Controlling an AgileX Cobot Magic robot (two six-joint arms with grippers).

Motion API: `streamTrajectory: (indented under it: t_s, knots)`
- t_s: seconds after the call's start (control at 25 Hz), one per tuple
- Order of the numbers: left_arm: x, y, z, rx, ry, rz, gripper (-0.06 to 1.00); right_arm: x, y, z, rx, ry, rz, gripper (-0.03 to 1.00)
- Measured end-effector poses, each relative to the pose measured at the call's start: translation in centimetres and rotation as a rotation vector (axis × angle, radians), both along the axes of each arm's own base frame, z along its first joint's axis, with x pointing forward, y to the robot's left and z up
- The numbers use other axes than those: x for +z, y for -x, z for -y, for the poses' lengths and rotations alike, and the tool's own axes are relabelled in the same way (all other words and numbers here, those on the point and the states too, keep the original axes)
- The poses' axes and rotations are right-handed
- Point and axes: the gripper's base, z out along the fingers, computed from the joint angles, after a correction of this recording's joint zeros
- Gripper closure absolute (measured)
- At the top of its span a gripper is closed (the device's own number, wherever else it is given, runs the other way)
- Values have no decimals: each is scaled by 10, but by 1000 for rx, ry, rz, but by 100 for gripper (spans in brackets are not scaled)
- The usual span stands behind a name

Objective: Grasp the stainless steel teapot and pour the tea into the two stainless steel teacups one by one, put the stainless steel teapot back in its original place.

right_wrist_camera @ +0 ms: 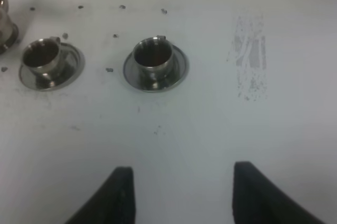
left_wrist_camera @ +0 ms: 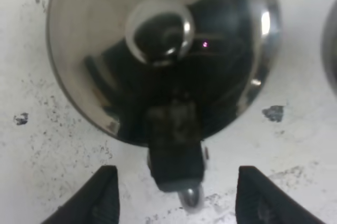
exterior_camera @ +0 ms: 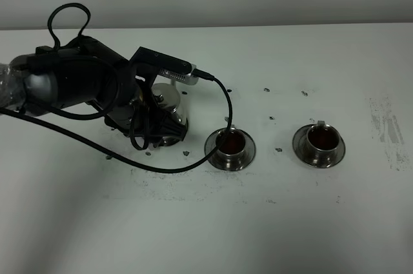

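Note:
The stainless steel teapot (exterior_camera: 170, 103) stands at the left of the table, largely hidden by my left arm. In the left wrist view I look down on its knobbed lid (left_wrist_camera: 160, 31) and its loop handle (left_wrist_camera: 176, 153). My left gripper (left_wrist_camera: 176, 203) is open, one finger on each side of the handle and apart from it. The two steel teacups on saucers, the nearer (exterior_camera: 230, 147) and the farther (exterior_camera: 319, 144), hold brown tea. They also show in the right wrist view, the nearer (right_wrist_camera: 45, 58) and the farther (right_wrist_camera: 154, 58). My right gripper (right_wrist_camera: 181, 195) is open and empty over bare table.
A black cable (exterior_camera: 193, 161) loops from the left arm through the air, across the view of the nearer cup. Dark specks (exterior_camera: 279, 149) dot the white tabletop, and a scuffed patch (exterior_camera: 387, 132) lies at the right. A rim under the teapot (right_wrist_camera: 11, 38) shows at the edge of the right wrist view.

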Motion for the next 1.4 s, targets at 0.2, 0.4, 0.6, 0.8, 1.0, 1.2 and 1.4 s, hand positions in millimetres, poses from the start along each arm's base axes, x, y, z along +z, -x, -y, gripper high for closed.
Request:
streamTrajectory:
  t_s: [0.2, 0.4, 0.6, 0.8, 1.0, 1.2, 1.4]
  knots:
    - [24, 11, 3, -16, 11, 23, 46, 0, 0, 0, 0, 0, 0, 56]
    - [46, 22, 1, -34, 28, 69, 46, 0, 0, 0, 0, 0, 0, 56]
    - [56, 47, -19, -51, 8, 102, 46, 0, 0, 0, 0, 0, 0, 56]
    - [85, 77, -64, 26, 0, 197, 46, 0, 0, 0, 0, 0, 0, 56]
    - [112, 115, -118, 165, -33, 286, 46, 0, 0, 0, 0, 0, 0, 56]
    - [128, 171, -163, 324, -47, 336, 45, 0, 0, 0, 0, 0, 0, 56]
    - [135, 231, -193, 482, -54, 371, 45, 0, 0, 0, 0, 0, 0, 56]
